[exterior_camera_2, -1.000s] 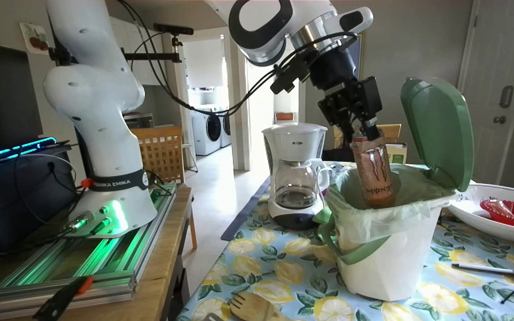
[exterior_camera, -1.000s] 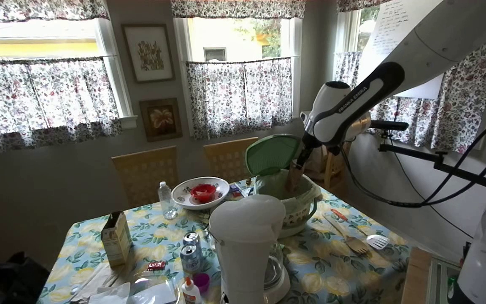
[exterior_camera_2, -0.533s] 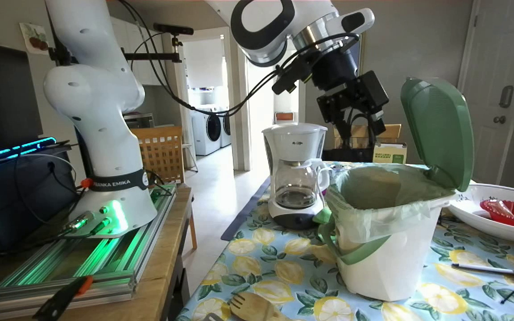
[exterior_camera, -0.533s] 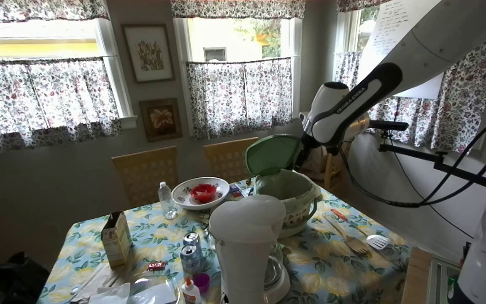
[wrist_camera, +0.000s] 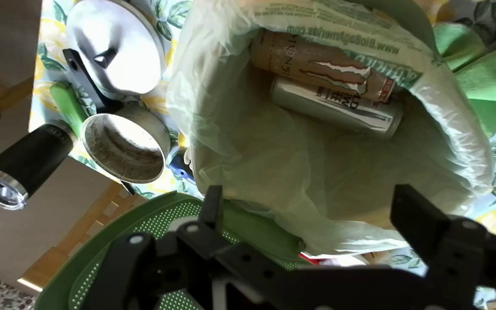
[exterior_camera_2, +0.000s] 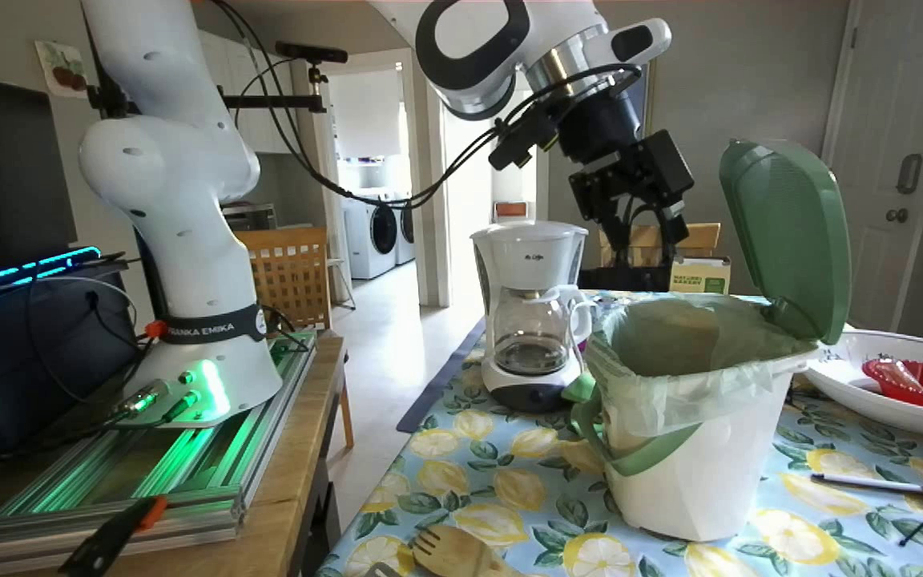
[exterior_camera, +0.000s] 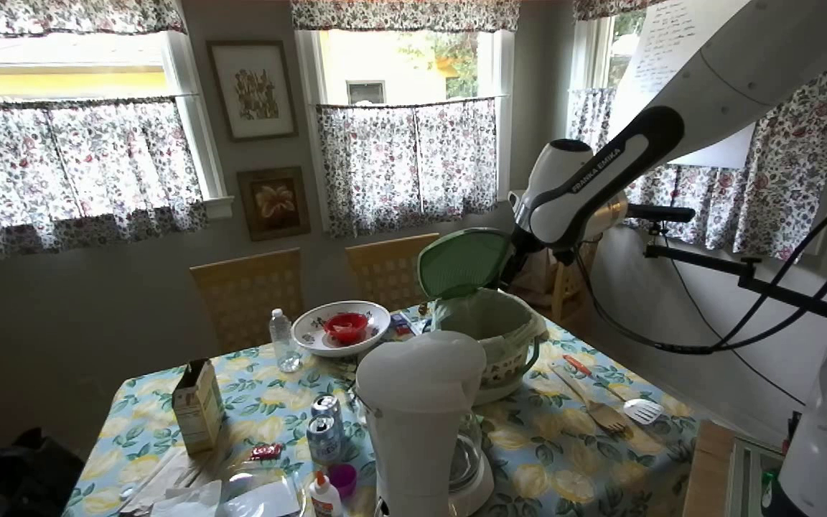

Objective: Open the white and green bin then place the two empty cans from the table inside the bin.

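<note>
The white and green bin (exterior_camera_2: pixel 694 473) stands on the lemon-print tablecloth of the table (exterior_camera_2: pixel 501 513), its green lid (exterior_camera_2: pixel 790 240) tipped back. A pale bag lines it. Inside, in the wrist view, the two cans lie side by side: an orange Monster can (wrist_camera: pixel 317 64), partly covered by the liner's folded edge, and a silver coffee can (wrist_camera: pixel 336 107). My gripper (wrist_camera: pixel 308 206) is open above the bin's mouth, with nothing between its fingers. An exterior view has the gripper (exterior_camera_2: pixel 646 248) tilted downward, apart from the bin; the raised lid (exterior_camera: pixel 464 262) partly hides it elsewhere.
Close to the bin stands a white coffee maker (exterior_camera: pixel 421 409). Two silver-blue cans (exterior_camera: pixel 325 431) are beyond it. A white bowl (exterior_camera: pixel 313 337) holds a red one. Utensils (exterior_camera: pixel 600 416) lie near the table edge; a saucepan (wrist_camera: pixel 125 146) and black tumbler (wrist_camera: pixel 28 163) are also around.
A second ago my gripper held the orange can in the bin's mouth. The jaws have since opened, and the can has dropped inside. The arm has barely moved.
</note>
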{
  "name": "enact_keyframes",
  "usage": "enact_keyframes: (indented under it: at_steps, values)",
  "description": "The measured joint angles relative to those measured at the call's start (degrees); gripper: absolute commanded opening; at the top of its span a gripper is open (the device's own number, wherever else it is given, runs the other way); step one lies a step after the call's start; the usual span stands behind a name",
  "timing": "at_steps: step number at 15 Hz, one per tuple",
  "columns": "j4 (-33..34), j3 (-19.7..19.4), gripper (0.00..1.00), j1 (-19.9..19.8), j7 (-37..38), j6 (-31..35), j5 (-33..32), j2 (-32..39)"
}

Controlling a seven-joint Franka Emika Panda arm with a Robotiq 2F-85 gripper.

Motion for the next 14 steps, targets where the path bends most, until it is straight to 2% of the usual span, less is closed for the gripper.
enact_keyframes:
  at_steps: [6, 14]
  values:
    - [-0.3, 1.5, 1.00, 0.8, 6.3, -6.1, 2.3, -1.8]
    - [-5.4, 4.3, 1.00, 1.2, 19.2, -10.8, 2.5, -10.6]
